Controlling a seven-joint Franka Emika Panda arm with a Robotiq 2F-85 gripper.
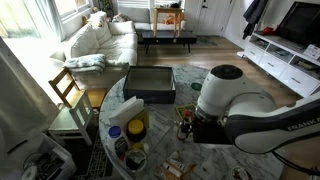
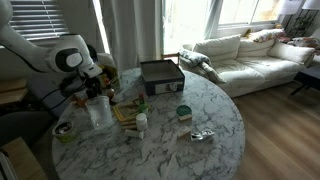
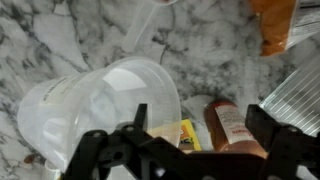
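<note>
My gripper [image 3: 200, 128] stands open over the marble table [image 3: 210, 55], its two dark fingers [image 3: 262, 125] wide apart. Between them, below, lies an orange-brown bottle [image 3: 228, 125] with a white label, beside a yellow packet [image 3: 176, 135]. Neither is touched as far as I can tell. A translucent plastic tub [image 3: 95, 105] stands upright just left of the jaws. In both exterior views the gripper [image 1: 190, 125] [image 2: 95, 85] hangs above a cluster of small items at the table's edge, close to a clear cup [image 2: 98, 112].
A dark flat box [image 1: 150, 83] [image 2: 160, 75] sits on the round table toward the white sofa [image 1: 100, 40]. A small white bottle [image 2: 141, 122], a green-lidded can [image 2: 184, 112] and a foil wrapper [image 2: 202, 135] lie mid-table. A wooden chair [image 1: 68, 88] stands at the rim.
</note>
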